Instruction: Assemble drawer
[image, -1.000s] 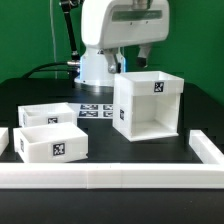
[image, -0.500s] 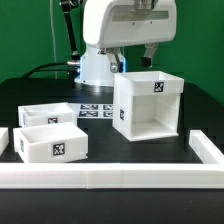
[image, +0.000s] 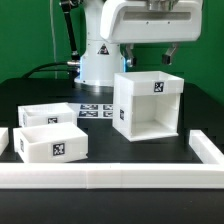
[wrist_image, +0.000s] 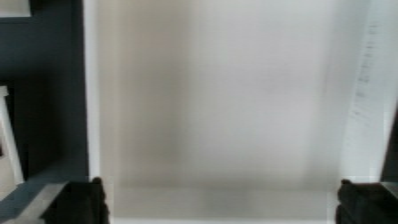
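The tall white cube-like housing (image: 150, 108) stands on the black table at the exterior view's right, open side toward the camera, with a tag on its upper front edge. Two shallow white trays sit at the left: the near tray (image: 50, 146) shows a tag on its front, and the far tray (image: 44, 113) lies behind it. My gripper (image: 148, 60) hovers just above the housing, open and empty, fingers spread less wide than the housing. In the wrist view the housing's white surface (wrist_image: 222, 90) fills the frame, blurred, and my gripper (wrist_image: 222, 205) has a dark fingertip at each side.
The marker board (image: 92, 110) lies flat between the trays and the housing. A long white rail (image: 110, 178) borders the table's near edge, with short ends at both sides. The arm's white base (image: 95, 62) and a black cable stand behind.
The arm's head has shifted toward the exterior view's right, so it is now over the housing. The housing and trays have not moved.
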